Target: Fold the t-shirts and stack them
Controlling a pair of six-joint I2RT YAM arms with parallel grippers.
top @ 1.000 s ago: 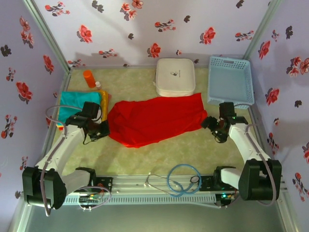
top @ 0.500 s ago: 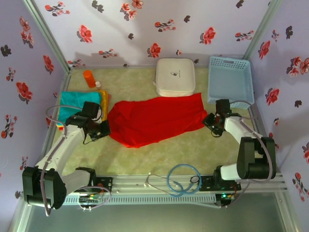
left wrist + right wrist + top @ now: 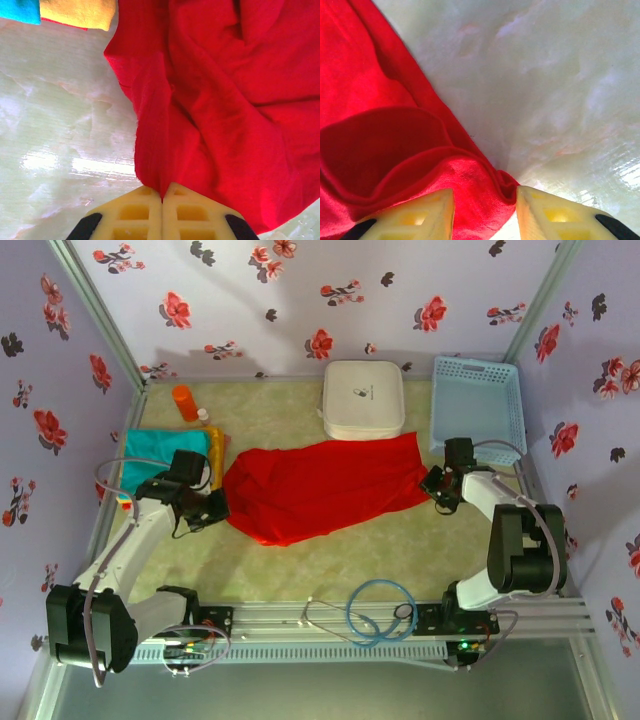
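Note:
The big red t-shirt lies crumpled across the middle of the table. My left gripper is shut on its left edge; in the left wrist view the red cloth is pinched between the closed tips. My right gripper sits at the shirt's right corner. Its jaws stand apart with the red corner lying between the fingers. A folded teal shirt with yellow and orange cloth beside it lies at the left wall.
A white rounded case stands behind the red shirt, and a light blue lattice basket is at the back right. An orange bottle lies back left. A blue cable loop rests on the near rail. Flowered walls close in three sides.
My right gripper has moved back and down onto the red shirt's right corner, and its jaws have narrowed around the cloth. The left arm has not moved.

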